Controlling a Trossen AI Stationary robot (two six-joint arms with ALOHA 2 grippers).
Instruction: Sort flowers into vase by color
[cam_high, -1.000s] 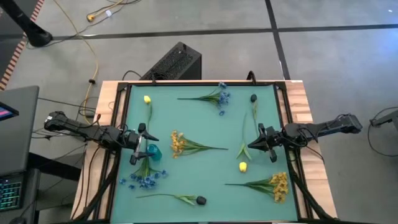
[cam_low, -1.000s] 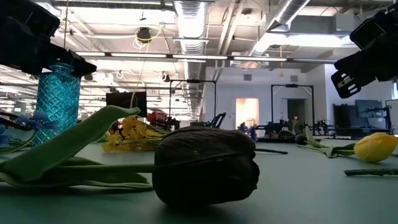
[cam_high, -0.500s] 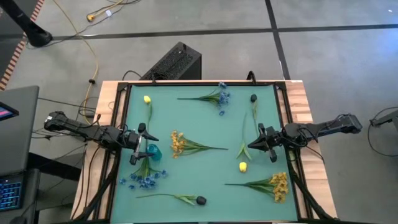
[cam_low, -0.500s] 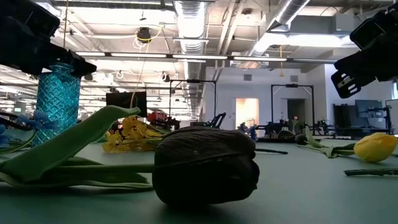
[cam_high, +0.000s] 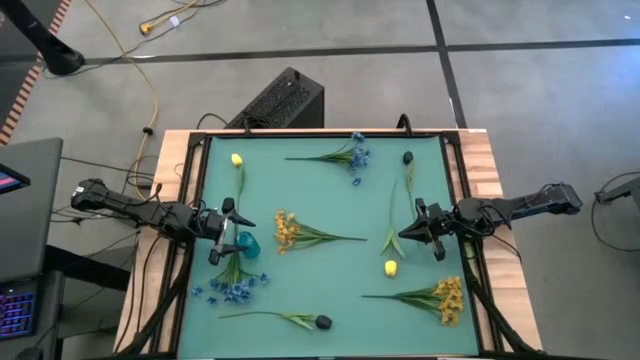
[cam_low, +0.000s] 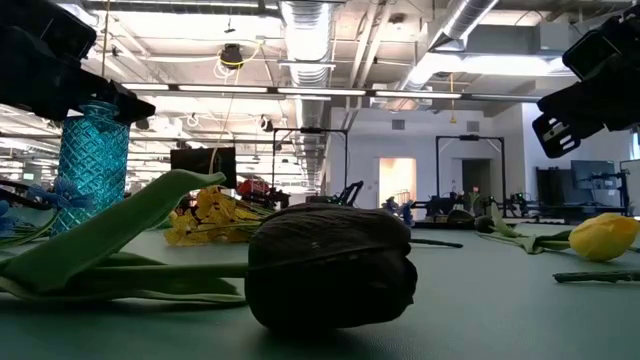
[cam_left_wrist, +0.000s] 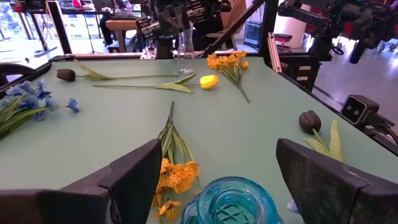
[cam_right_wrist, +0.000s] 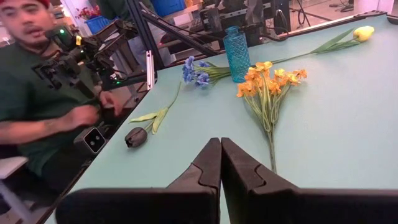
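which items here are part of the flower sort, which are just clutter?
Job items:
- blue vase, between the left gripper fingers
- blue sprigs
- yellow-orange clusters
- yellow buds
- dark buds

Lying about:
- black box behind the table
- yellow cable on the floor
- laptop

The left gripper (cam_high: 228, 232) reaches in from the table's left side, fingers spread wide. The right gripper (cam_high: 421, 231) reaches in from the right side, fingers pressed together, holding nothing.
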